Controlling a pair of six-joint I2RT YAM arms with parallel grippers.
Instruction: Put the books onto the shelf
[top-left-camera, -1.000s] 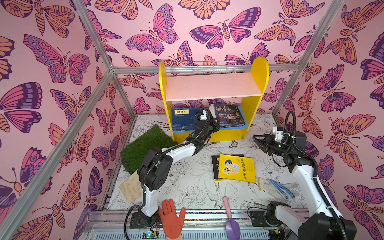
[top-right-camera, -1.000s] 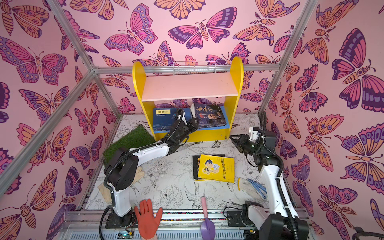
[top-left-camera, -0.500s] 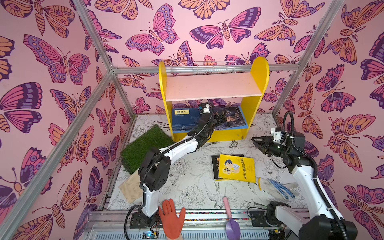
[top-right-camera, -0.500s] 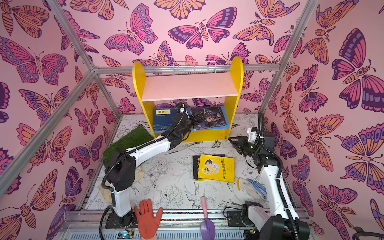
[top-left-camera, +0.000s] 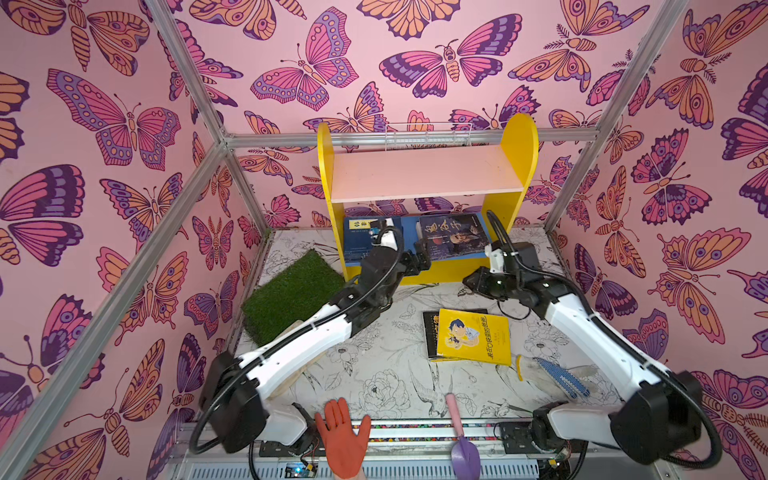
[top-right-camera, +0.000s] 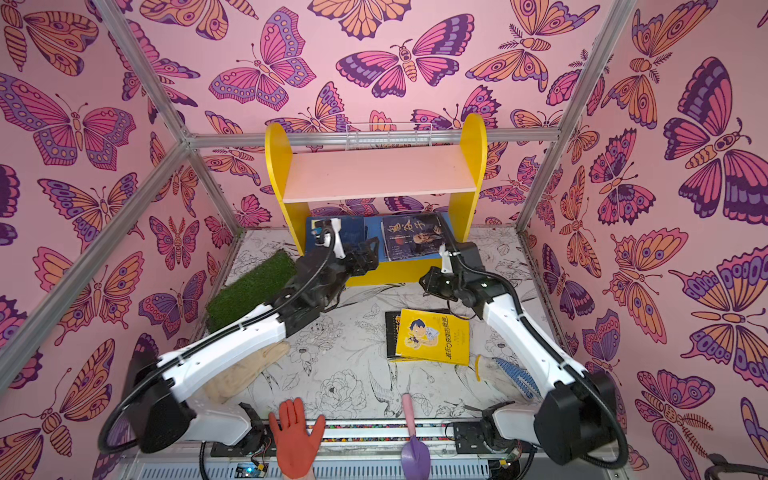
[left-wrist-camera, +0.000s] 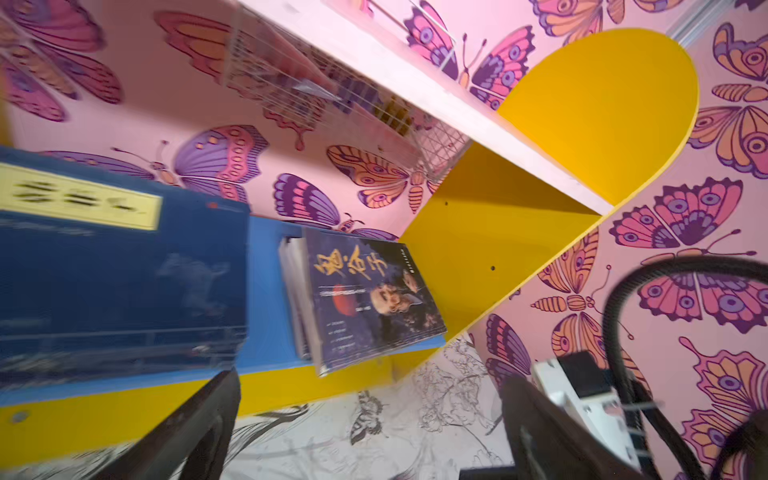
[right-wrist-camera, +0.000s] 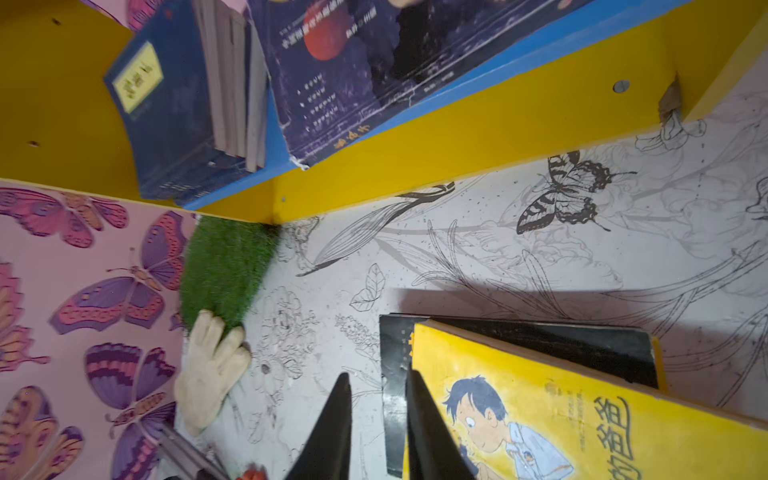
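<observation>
The shelf (top-left-camera: 517, 141) stands at the back, with yellow side panels, a pink upper board and a blue lower board (top-right-camera: 376, 232). On the lower board lie a stack of navy books (top-left-camera: 361, 243) and a dark portrait book (top-left-camera: 453, 237). My left gripper (top-left-camera: 419, 259) hangs open and empty just in front of that board; in the left wrist view the gripper (left-wrist-camera: 370, 386) faces the portrait book (left-wrist-camera: 370, 291). On the floor a yellow cartoon book (top-left-camera: 473, 336) lies on a black book (top-left-camera: 430, 332). My right gripper (right-wrist-camera: 377, 374) hovers over the black book's (right-wrist-camera: 540, 345) edge, jaws narrowly apart, holding nothing.
A green grass mat (top-left-camera: 291, 291) lies left of the shelf, with a beige glove (top-right-camera: 237, 374) nearer the front. An orange glove (top-left-camera: 343, 436) and a purple trowel (top-left-camera: 463, 449) lie at the front edge. A blue-dotted glove (top-left-camera: 557, 374) is at the right. A white wire rack (top-left-camera: 428, 133) stands behind the shelf.
My left gripper has opened and drawn back from the lower board, leaving the portrait book lying there. My right gripper's jaws have narrowed and it has shifted slightly left.
</observation>
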